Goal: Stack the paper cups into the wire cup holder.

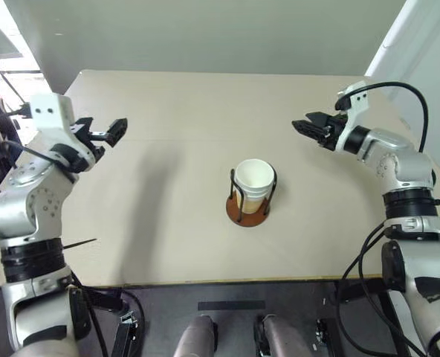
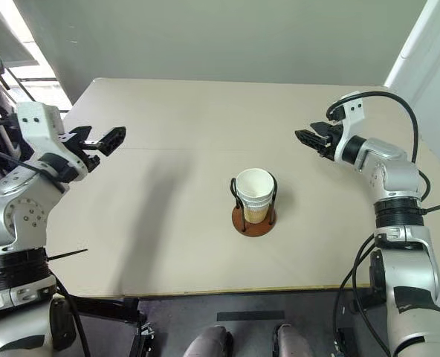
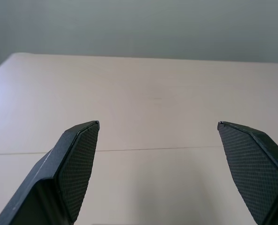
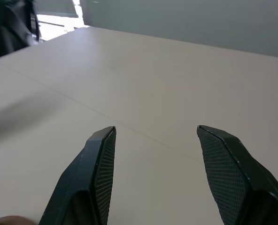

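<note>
Over the left side of the beige rectangular table point(image 1: 168, 245), the left gripper point(image 1: 113, 132) hovers with its black fingers point(image 3: 78, 159) spread wide, holding nothing. Well to its right, mid-table, the tan-yellow paper cups point(image 1: 253, 182) sit nested in the black-wire cup holder point(image 1: 247, 210) with its reddish-brown disc base. Further right, the right gripper point(image 1: 303, 126) hangs partly open and empty, well apart from the cups.
</note>
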Robot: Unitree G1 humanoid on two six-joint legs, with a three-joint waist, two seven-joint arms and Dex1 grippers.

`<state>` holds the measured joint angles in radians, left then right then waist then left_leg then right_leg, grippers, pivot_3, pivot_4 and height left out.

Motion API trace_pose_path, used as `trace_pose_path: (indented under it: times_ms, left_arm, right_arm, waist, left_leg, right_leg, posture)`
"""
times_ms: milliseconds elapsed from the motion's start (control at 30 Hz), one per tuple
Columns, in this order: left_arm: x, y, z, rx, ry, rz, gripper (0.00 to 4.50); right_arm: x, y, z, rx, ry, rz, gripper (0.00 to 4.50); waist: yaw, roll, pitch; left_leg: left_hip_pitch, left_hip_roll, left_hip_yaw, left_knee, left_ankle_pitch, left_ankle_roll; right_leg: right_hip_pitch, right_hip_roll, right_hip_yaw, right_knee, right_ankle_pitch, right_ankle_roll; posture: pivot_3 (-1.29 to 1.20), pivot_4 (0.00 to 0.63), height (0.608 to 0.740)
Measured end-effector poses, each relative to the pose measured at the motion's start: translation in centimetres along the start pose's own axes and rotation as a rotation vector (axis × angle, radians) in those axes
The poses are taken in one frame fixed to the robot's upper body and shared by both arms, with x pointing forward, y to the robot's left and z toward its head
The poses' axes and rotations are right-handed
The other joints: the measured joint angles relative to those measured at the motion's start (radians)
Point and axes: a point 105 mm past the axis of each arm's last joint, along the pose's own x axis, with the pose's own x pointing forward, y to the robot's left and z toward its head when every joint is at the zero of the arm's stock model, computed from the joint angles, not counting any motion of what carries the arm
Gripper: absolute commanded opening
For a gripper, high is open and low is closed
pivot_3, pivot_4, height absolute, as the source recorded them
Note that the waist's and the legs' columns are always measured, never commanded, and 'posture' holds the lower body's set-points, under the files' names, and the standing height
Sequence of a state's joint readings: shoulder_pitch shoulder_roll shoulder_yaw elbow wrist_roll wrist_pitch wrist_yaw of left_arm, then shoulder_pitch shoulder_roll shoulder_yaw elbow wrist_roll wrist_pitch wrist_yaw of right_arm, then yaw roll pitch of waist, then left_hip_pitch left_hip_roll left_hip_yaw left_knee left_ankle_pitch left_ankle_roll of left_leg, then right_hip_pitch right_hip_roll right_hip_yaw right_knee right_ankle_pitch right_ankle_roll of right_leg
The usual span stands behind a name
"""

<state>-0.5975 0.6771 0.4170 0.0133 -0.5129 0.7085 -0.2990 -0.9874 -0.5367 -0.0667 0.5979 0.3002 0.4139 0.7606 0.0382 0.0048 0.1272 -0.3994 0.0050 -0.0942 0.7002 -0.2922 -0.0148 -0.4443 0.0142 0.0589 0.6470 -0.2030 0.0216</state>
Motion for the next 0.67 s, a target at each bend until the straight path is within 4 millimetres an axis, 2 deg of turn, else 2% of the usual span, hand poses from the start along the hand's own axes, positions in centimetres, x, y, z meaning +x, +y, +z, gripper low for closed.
trace_pose_path:
  times_ms: [333, 500, 667]
  left_arm:
    - [0.2, -0.1, -0.7, 0.038, 0.001, 0.005, 4.31]
    - [0.9, -1.2, -1.2, 0.039, 0.006, -0.062, 4.31]
    - [1.8, -2.4, 0.0, -0.001, -0.050, -0.112, 4.31]
  right_arm:
    - [-1.9, -4.0, -1.2, -0.045, -0.014, -0.207, 2.74]
    - [-2.4, -4.6, -1.7, -0.103, -0.019, -0.254, 2.74]
    - [-2.4, -4.6, -2.1, -0.110, -0.008, -0.252, 2.74]
  waist:
    - [-0.005, 0.000, 0.000]
    - [-0.007, 0.000, 0.000]
    - [-0.008, 0.000, 0.000]
  left_leg:
    - [0.001, 0.001, 0.000, -0.001, 0.008, -0.002]
    - [0.000, 0.001, 0.000, -0.002, 0.007, 0.001]
    - [0.000, 0.001, 0.000, -0.002, 0.007, 0.004]
  right_leg:
    - [0.000, 0.000, 0.000, 0.000, 0.011, -0.005]
    - [-0.001, 0.000, 0.000, -0.001, 0.016, -0.006]
    - [-0.001, 0.000, 0.000, -0.002, 0.020, -0.006]
  posture:
    - [0.00, 0.150, 0.740]
    - [0.00, 0.150, 0.740]
    - [0.00, 0.150, 0.740]
